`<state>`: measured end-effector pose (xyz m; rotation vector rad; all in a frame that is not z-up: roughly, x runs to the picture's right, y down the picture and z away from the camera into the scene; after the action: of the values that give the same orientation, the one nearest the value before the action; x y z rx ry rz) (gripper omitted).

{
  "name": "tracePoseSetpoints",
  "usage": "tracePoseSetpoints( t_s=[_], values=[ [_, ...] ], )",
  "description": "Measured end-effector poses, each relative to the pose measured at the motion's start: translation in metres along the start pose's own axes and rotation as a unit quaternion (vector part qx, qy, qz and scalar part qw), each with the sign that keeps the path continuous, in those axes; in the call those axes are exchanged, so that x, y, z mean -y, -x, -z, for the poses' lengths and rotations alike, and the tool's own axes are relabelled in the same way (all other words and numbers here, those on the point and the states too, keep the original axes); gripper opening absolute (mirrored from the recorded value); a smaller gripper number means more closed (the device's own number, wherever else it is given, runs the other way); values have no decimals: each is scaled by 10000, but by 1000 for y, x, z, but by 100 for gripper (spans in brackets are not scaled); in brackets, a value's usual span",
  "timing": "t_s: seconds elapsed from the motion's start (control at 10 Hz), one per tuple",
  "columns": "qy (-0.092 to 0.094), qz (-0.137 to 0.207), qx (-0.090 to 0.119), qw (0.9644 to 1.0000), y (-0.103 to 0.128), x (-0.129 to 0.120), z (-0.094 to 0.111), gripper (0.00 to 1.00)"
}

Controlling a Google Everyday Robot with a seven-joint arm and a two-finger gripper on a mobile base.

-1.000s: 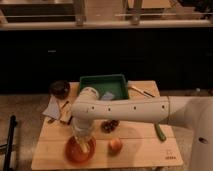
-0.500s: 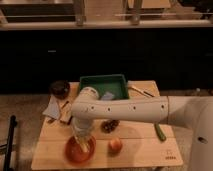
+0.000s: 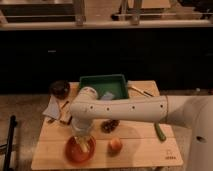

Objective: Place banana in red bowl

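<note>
Hanging directly over the red bowl (image 3: 79, 150), the gripper (image 3: 81, 137) points down into it; whether its jaws are wide, narrow or holding anything cannot be told. Banana: at the gripper's fingertips, over the red bowl. Bowl: near the front left corner of the table (image 3: 140, 150). Orange (image 3: 115, 145): just right of the bowl. Green bin (image 3: 102, 86): behind the bowl. Dark bowl (image 3: 60, 89): left of the bin. Green vegetable (image 3: 160, 132): far right of the bowl.

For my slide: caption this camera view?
Gripper above the red bowl, beside an orange fruit.
</note>
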<state>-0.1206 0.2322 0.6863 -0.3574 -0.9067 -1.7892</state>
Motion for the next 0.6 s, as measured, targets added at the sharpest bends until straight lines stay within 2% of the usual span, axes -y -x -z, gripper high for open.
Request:
tracePoseSetpoints(
  t_s=[0.3,0.5,0.6],
  values=[
    [98,12,127,9999,-2,9,4,67],
    [148,3,211,9997,-5,14,7,79],
    [179,-13,266,9995,-8,17,9,80]
  ],
)
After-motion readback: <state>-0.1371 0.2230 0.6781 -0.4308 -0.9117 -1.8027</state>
